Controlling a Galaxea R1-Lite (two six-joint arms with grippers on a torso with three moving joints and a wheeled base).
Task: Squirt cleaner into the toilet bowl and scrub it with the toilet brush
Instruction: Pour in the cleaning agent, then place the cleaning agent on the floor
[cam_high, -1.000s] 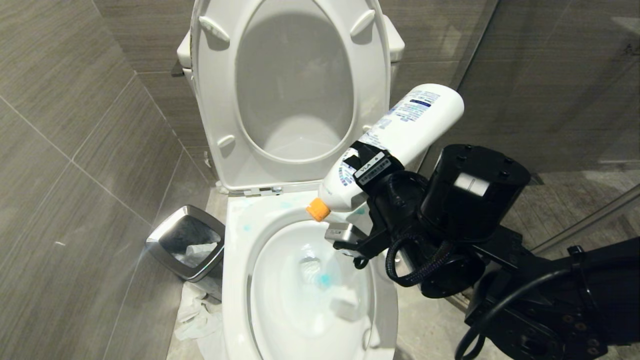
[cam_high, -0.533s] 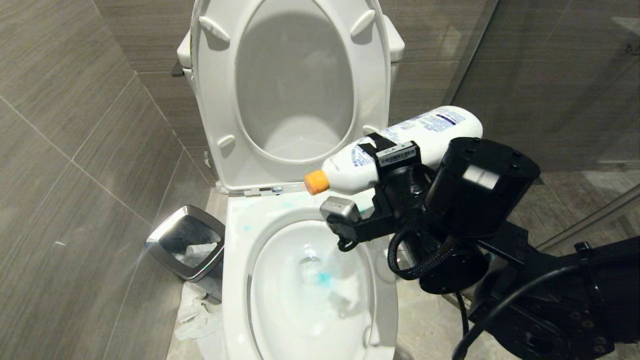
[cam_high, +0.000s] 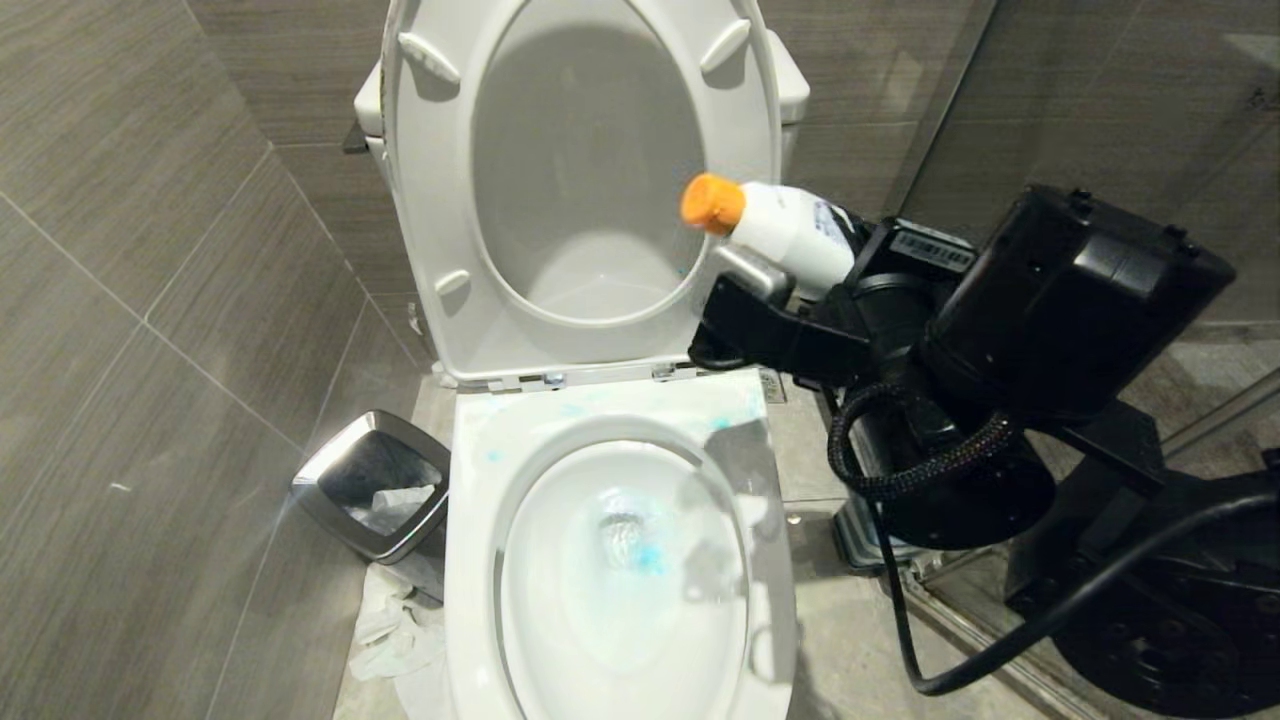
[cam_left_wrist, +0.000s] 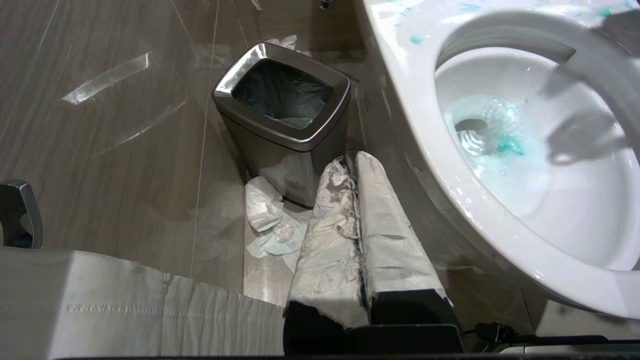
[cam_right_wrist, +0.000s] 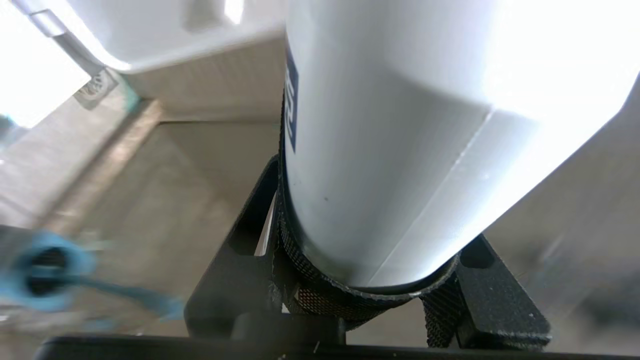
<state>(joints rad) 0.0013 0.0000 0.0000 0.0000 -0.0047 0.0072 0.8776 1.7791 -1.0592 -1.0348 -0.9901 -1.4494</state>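
Gripping a white cleaner bottle (cam_high: 790, 235) with orange cap, the right end effector (cam_high: 800, 300) hangs beside the toilet bowl (cam_high: 470, 520).

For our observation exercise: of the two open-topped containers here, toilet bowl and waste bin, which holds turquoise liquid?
The toilet bowl: turquoise cleaner tints its water. The chrome-rimmed waste bin holds none.

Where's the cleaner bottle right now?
In the head view the bottle is gripped in the right tool, right of the raised seat and above the bowl's back-right rim, orange cap pointing up-left.
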